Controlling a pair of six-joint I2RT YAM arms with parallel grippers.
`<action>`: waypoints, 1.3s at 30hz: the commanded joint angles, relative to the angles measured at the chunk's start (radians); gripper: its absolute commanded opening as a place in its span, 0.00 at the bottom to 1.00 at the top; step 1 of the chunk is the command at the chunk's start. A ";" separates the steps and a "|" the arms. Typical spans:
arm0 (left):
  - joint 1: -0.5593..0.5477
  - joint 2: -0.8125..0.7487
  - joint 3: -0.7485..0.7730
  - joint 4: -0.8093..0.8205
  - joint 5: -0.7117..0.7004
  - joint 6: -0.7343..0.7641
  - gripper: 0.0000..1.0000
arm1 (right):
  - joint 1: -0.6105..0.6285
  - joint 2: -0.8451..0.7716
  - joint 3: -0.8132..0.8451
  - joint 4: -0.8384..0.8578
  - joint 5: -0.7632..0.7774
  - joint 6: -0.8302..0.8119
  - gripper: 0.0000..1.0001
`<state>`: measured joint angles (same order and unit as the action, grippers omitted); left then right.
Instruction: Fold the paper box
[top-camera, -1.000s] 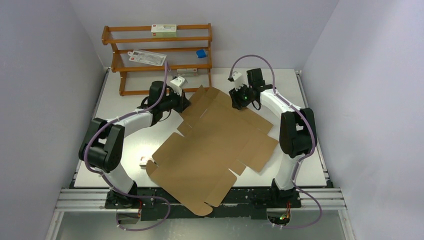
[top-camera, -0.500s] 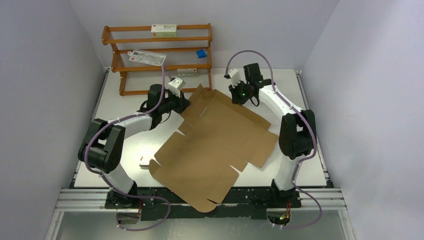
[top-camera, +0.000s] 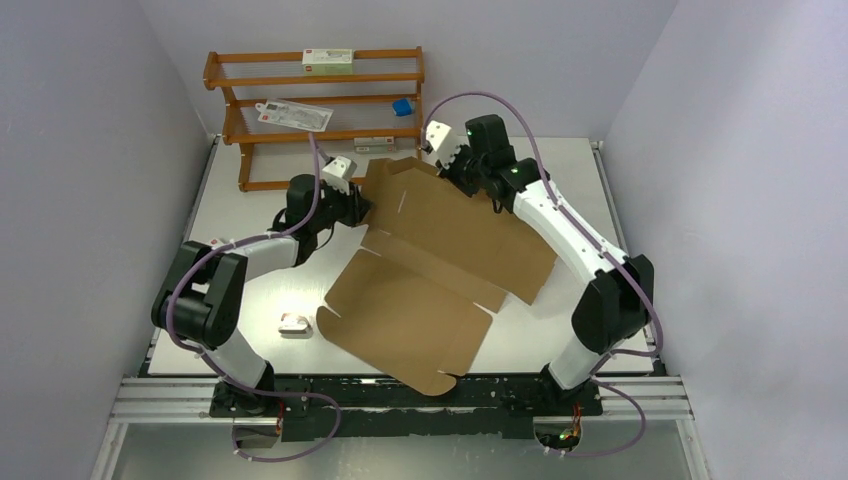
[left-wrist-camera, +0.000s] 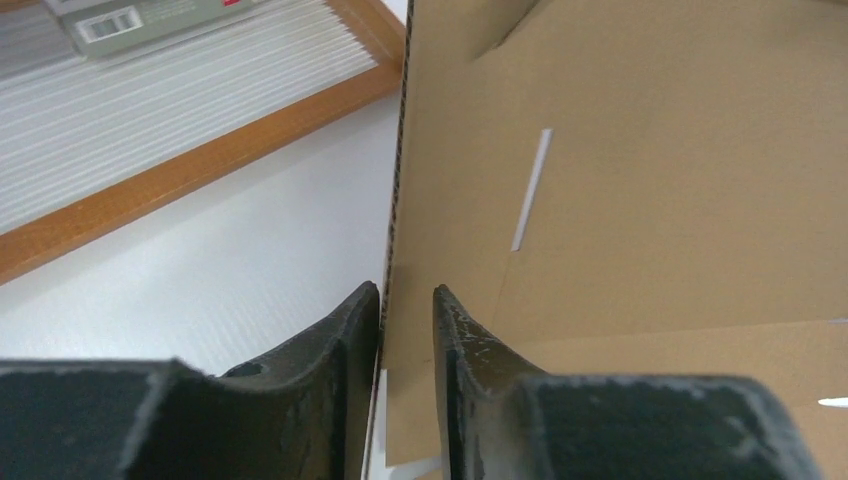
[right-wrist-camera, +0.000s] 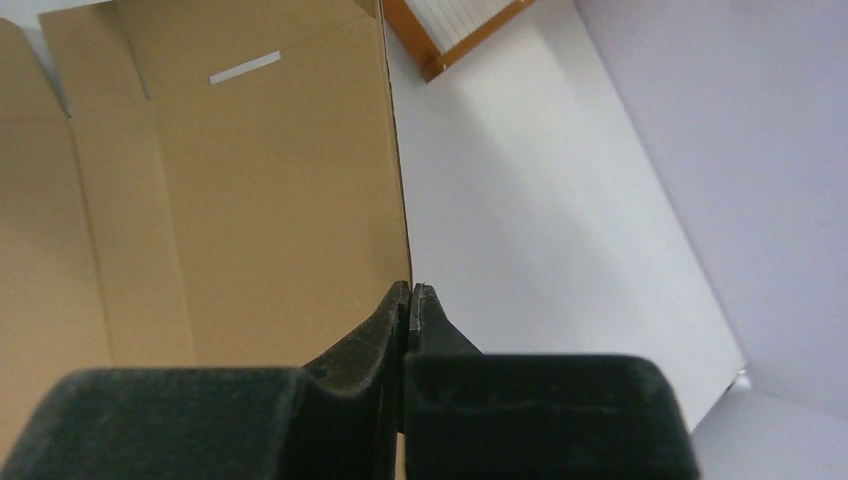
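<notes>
The paper box is a brown cardboard sheet on the table, its far panel lifted and tilted up along a crease. My left gripper is at that panel's left edge. In the left wrist view the cardboard edge runs between the fingers of my left gripper, touching the left finger, with a gap to the right one. My right gripper is at the panel's far right edge. In the right wrist view it is pinched shut on the cardboard edge.
An orange-brown wooden rack stands at the back left, close behind the raised panel, and holds white cartons and a small blue item. Its frame shows in the left wrist view. A small white object lies front left. Walls close three sides.
The far panel of the sheet has risen and folded up toward the rack. My right gripper moved up with it. The sheet's near edge slid back from the table's front.
</notes>
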<state>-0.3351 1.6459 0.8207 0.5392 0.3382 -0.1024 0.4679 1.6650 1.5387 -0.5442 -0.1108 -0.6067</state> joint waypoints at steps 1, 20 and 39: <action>0.037 -0.012 -0.025 0.062 -0.031 -0.055 0.34 | 0.032 -0.073 -0.022 0.071 0.036 -0.054 0.00; 0.065 0.040 -0.118 0.118 0.013 -0.320 0.69 | 0.125 -0.173 -0.167 0.184 0.102 -0.146 0.00; 0.094 0.199 -0.302 0.578 0.218 -0.623 0.67 | 0.132 -0.226 -0.251 0.235 0.088 -0.140 0.00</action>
<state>-0.2481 1.8004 0.5419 0.8959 0.4618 -0.6437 0.5911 1.4708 1.3006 -0.3527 -0.0216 -0.7460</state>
